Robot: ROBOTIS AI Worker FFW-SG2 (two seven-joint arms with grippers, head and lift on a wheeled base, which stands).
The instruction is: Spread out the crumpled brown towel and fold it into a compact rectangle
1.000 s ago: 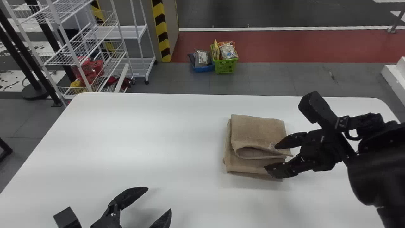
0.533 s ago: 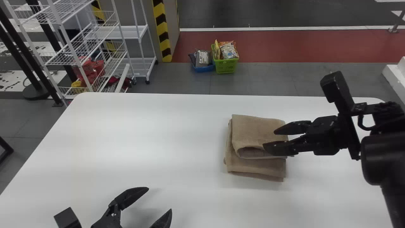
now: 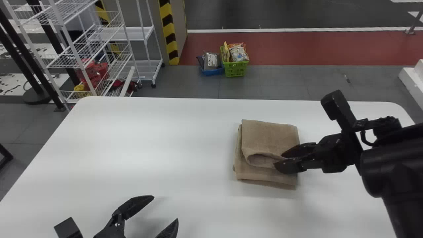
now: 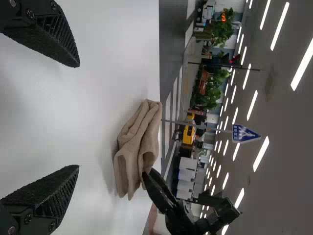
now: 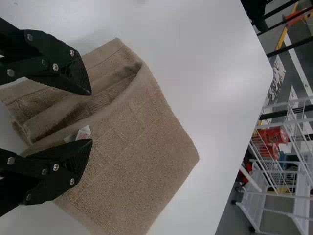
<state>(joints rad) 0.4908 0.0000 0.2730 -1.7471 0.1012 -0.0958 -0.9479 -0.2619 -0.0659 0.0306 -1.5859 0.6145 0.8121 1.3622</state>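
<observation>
1. Towel (image 3: 269, 137), brown, folded into a layered, roughly square stack, one fold gaping, right of centre on the counter (image 3: 148, 145).
2. Right claw (image 3: 278, 160): spread, at the towel's right side.
3. Left claw (image 3: 166, 208): wide, well apart.
4. Counter's far edge behind; broad room leftward.

towel (image 3: 269, 137): we log plain brown, leaning tan
tag (image 5: 83, 133): white, reddish marks
table (image 3: 148, 142): we call it solid white
left gripper (image 3: 166, 208), right gripper (image 3: 278, 160): black both
pillar tape (image 3: 170, 36): yellow-black diagonal stripes
racks (image 3: 135, 33): white
floor tiles (image 3: 274, 81): grey
floor strip (image 3: 314, 48): brick red
front basket (image 3: 235, 70): lime green
neighbouring basket (image 3: 212, 72): blue
sign (image 4: 243, 133): we see blue, white markings
</observation>
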